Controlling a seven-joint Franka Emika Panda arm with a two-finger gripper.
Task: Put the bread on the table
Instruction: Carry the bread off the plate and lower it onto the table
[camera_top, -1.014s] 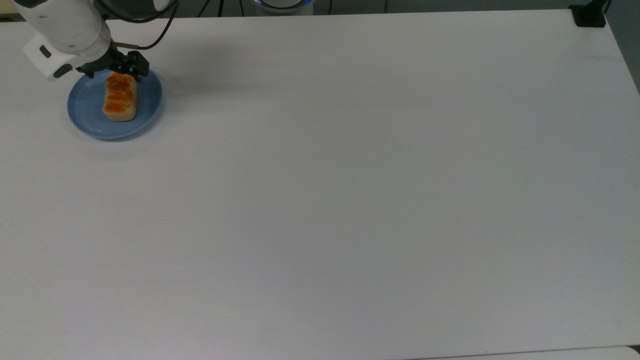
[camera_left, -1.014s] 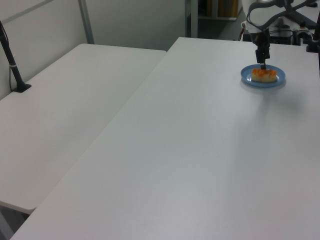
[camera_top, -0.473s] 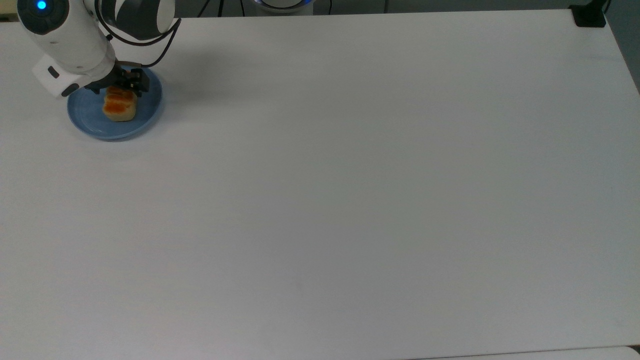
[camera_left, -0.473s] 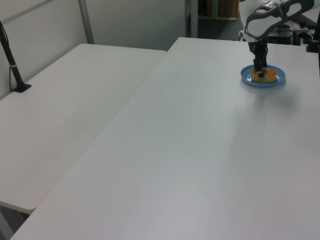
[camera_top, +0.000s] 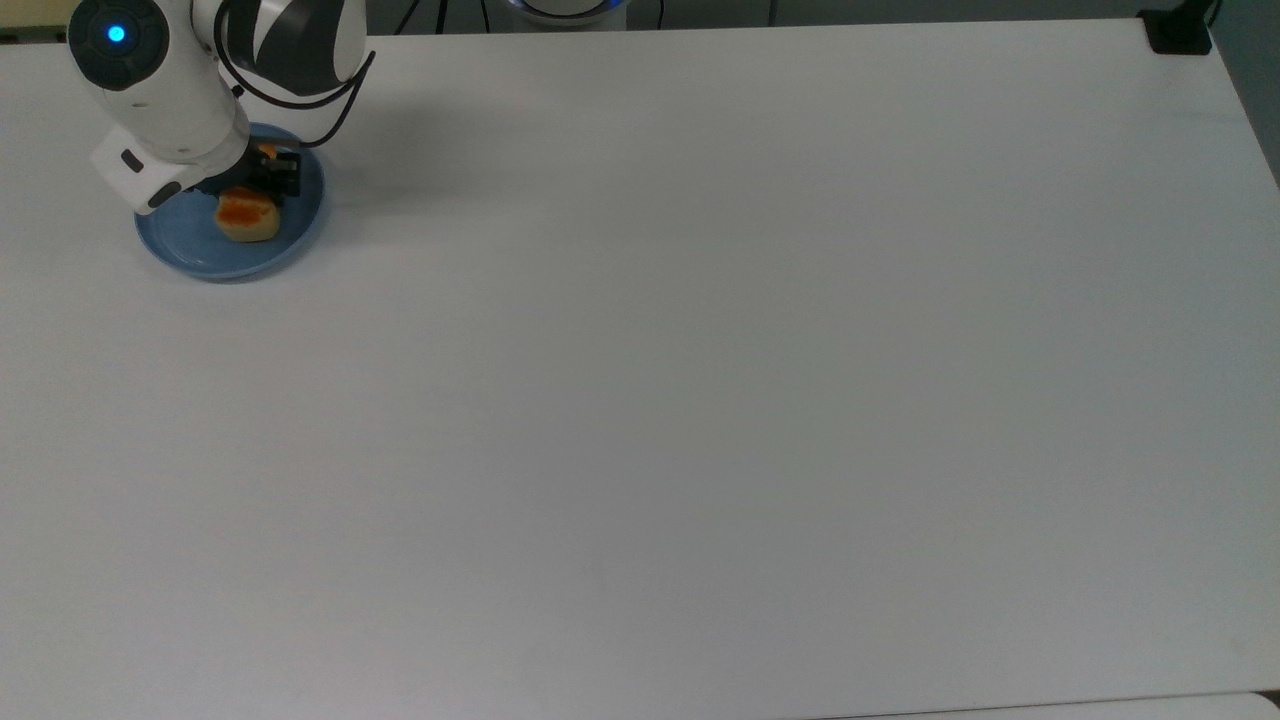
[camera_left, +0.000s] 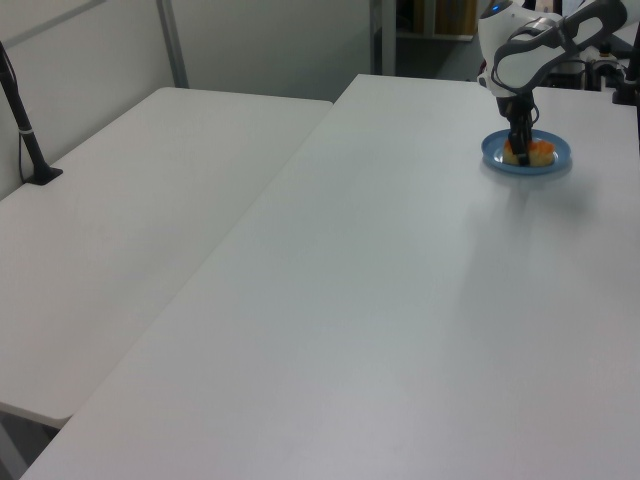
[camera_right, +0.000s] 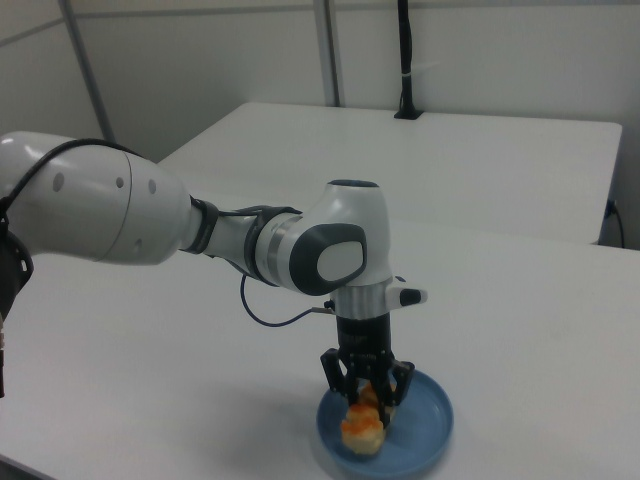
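The bread (camera_right: 364, 425) lies on the blue plate (camera_right: 428, 430) at the far left corner of the tabletop (camera_top: 700, 350) in the top view. The hand (camera_right: 367, 402) points straight down over the loaf, its fingers (camera_right: 335, 379) spread to either side of it; whether they press on it cannot be told.

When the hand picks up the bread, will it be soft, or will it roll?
The bread looks soft, so the hand may dent it. Its flat base on the blue plate suggests it will not roll. Being small, it is probably light.
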